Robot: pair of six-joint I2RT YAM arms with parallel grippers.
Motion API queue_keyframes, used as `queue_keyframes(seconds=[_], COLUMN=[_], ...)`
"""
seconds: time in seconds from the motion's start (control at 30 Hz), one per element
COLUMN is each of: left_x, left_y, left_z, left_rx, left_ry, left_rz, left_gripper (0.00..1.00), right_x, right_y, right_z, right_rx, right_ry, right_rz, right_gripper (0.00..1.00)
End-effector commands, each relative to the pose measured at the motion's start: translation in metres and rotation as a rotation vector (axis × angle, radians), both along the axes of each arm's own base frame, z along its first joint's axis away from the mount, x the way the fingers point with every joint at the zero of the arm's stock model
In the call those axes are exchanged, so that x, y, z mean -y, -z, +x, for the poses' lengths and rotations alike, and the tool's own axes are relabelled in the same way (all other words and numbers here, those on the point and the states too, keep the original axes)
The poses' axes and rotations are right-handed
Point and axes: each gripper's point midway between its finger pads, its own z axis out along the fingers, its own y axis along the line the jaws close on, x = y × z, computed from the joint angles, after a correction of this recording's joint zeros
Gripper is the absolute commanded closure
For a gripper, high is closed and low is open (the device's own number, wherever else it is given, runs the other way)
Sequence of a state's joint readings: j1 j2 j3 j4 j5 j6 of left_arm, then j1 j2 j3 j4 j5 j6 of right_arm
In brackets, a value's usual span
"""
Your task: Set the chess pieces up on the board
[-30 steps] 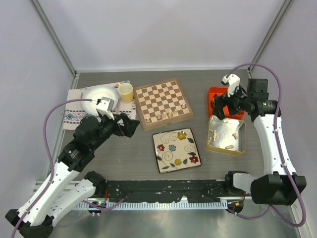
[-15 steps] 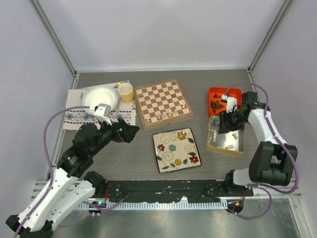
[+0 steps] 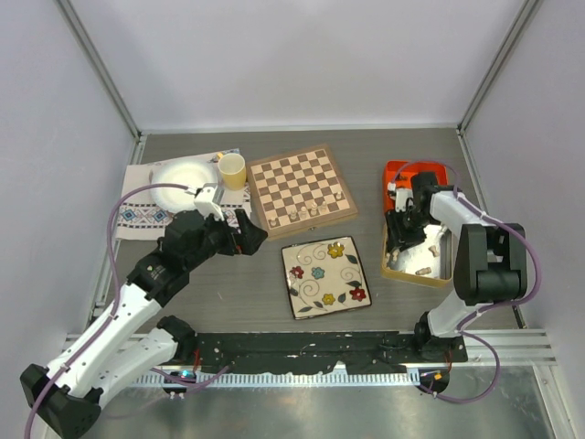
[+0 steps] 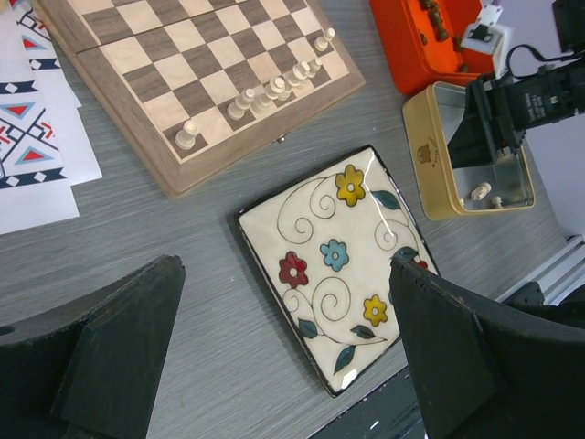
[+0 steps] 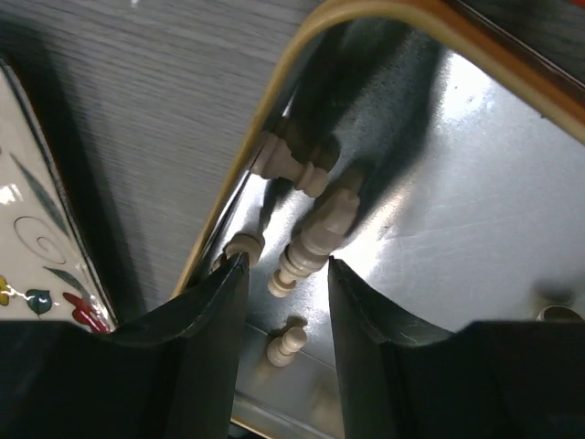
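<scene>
— First entry?
— Right gripper (image 5: 286, 267): jaws parted, straddling a pale chess piece (image 5: 315, 240) lying in the tin (image 5: 475, 210).
— Others?
— Second piece (image 5: 291, 165) at 11 o'clock from it, against the rim; third piece (image 5: 243, 245) at 9; fourth piece (image 5: 286, 344) at 6. Floral plate (image 5: 32, 265), far 9.

board (image 3: 302, 190) sat mid-table toward the far side, with a row of chess pieces (image 3: 313, 209) along its near edge and one at the left end apart from the rest. square plate (image 3: 326, 275) was just in front of the board. cup (image 3: 232, 170) stood just left of the board, round plate (image 3: 178, 178) left of the cup, both on a placemat (image 3: 137, 218). tin (image 3: 413, 274) lay right of the square plate, tray (image 4: 411, 50) directly behind it. loose pieces (image 5: 315, 240) lay in the tin's left end, right gripper (image 5: 286, 263) down among them, astride one. left gripper (image 3: 249, 234) hung left of the square plate
</scene>
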State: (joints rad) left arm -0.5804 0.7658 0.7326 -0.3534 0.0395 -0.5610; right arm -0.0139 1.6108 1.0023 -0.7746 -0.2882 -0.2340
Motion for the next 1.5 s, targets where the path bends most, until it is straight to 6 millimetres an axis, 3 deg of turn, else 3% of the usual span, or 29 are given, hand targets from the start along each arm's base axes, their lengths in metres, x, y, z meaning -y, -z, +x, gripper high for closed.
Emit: queue_keyframes(seconds=[0.0, 0.23, 0.33, 0.6, 0.73, 1.03, 1.27, 1.47], left_x=[0.004, -0.002, -0.004, 0.0, 0.003, 0.005, 0.004, 0.004], left_y=[-0.035, -0.033, -0.032, -0.033, -0.027, -0.028, -0.022, -0.017], left_z=[0.007, 0.002, 0.001, -0.003, -0.005, -0.005, -0.008, -0.009], left_rx=[0.091, 0.085, 0.088, 0.095, 0.084, 0.092, 0.09, 0.086], left_ry=[-0.009, -0.025, -0.03, 0.002, 0.019, 0.032, 0.038, 0.04], left_rz=[-0.073, -0.074, -0.07, -0.083, -0.091, -0.09, -0.089, -0.091], left_gripper=[0.0, 0.0, 0.0, 0.01, 0.0, 0.01, 0.01, 0.0], right_x=[0.012, 0.02, 0.026, 0.032, 0.03, 0.042, 0.049, 0.042], right_y=[-0.001, 0.008, 0.005, -0.009, -0.02, -0.01, 0.002, -0.017], right_z=[0.019, 0.013, 0.016, 0.025, 0.024, 0.034, 0.014, 0.024], right_rx=[0.035, 0.013, 0.027, 0.104, 0.144, 0.1, 0.04, 0.122], right_ry=[0.051, 0.055, 0.059, -0.016, -0.149, -0.228, -0.257, -0.251], right_rz=[-0.077, -0.138, -0.168, -0.202, -0.195, -0.219, -0.231, -0.19], right_gripper=[0.55, 0.6, 0.72, 0.88, 0.79, 0.7, 0.64, 0.54])
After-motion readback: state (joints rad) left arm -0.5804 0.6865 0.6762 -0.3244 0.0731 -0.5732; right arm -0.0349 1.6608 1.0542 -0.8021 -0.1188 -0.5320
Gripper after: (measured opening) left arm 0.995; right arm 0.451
